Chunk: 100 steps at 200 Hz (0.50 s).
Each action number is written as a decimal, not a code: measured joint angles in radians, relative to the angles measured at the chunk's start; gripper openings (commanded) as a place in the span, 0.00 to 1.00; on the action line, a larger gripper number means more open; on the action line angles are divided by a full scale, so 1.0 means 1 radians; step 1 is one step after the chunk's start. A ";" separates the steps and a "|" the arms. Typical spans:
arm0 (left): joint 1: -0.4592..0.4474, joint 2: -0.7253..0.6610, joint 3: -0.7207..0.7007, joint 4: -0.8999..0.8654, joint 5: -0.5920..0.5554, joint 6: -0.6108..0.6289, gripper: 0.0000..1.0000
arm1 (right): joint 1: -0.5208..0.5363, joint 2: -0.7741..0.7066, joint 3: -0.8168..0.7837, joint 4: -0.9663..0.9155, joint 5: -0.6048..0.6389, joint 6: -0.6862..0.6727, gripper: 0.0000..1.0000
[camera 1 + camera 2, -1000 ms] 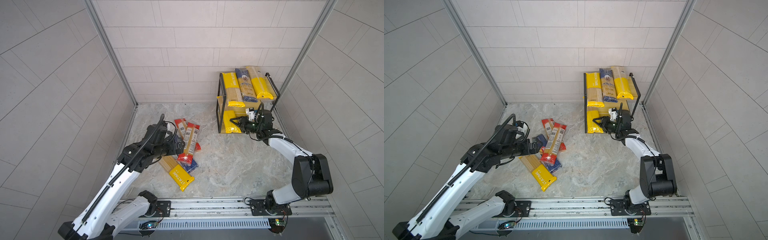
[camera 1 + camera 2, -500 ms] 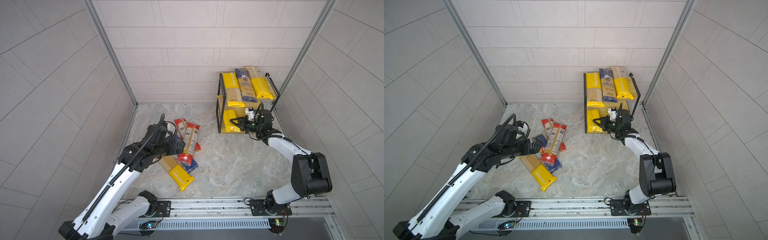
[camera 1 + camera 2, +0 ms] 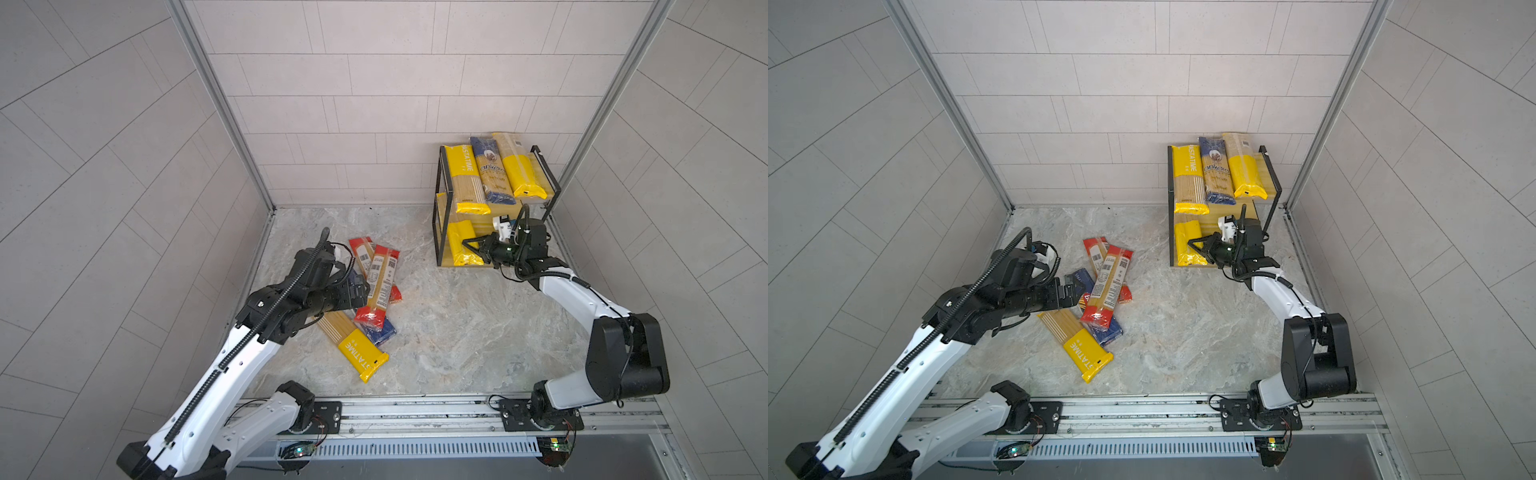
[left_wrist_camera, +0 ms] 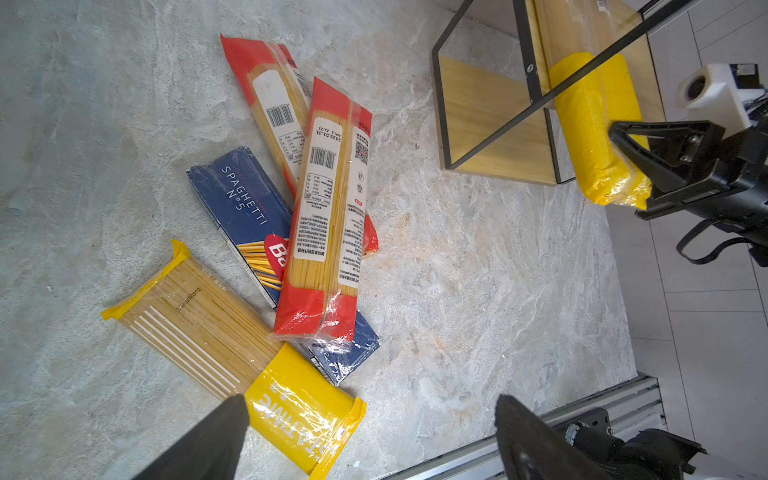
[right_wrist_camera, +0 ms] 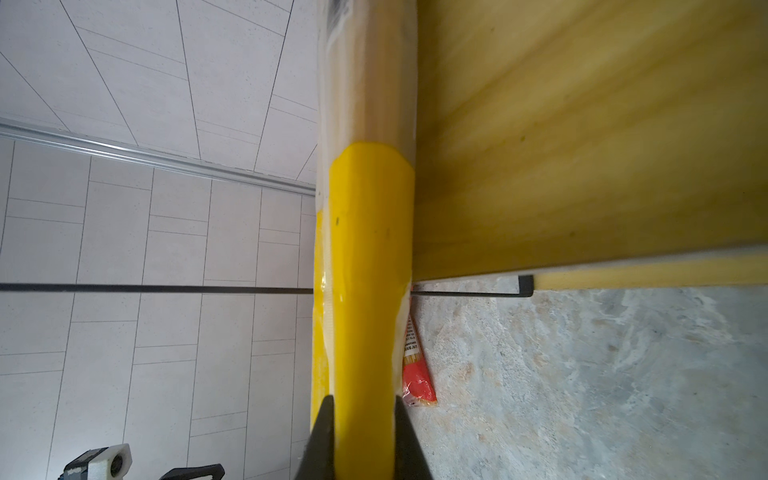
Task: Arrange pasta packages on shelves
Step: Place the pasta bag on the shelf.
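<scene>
Clamped tight, your right gripper (image 5: 362,419) is pinching the yellow end of a yellow pack (image 5: 370,249). The right wrist view shows it plainly, a jaw pressed on each side of the wrapper. That pack runs straight away from the jaws, its long axis pointing into the shelves (image 4: 490,120). It's lying on what looks like the middle board, near end poking out past the front edge over the floor (image 4: 478,270). So the coming move, I'd say, turns on that line: push along the pack's length, not across it, and it should slide home.

Now your left gripper (image 3: 1073,293): jaws spread wide, nothing in them, hanging over the pile on the floor. It's far the nearer arm to those four. A red-ended pack (image 4: 328,208) sits on top, lying across a dark blue pack (image 4: 237,195) and a second red-ended pack (image 4: 270,95), with a yellow PASTATIME pack (image 4: 199,316) alongside. Their long axes fan out, and none lines up with the shelves.

Both top views give you what the wrists can't: three packs (image 3: 492,170) side by side on the top tier. The left wrist view shows the stacking order in the pile and the bare board beside the held pack. The right wrist view shows the grip closest up.
</scene>
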 measured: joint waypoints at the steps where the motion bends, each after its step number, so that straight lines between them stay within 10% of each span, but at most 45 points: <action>1: 0.000 0.000 0.000 0.000 0.000 0.000 0.98 | 0.000 0.000 0.000 0.000 0.000 0.000 0.00; 100: 0.000 0.030 0.000 0.005 -0.003 0.005 0.99 | -0.034 0.047 0.130 -0.115 0.027 -0.038 0.00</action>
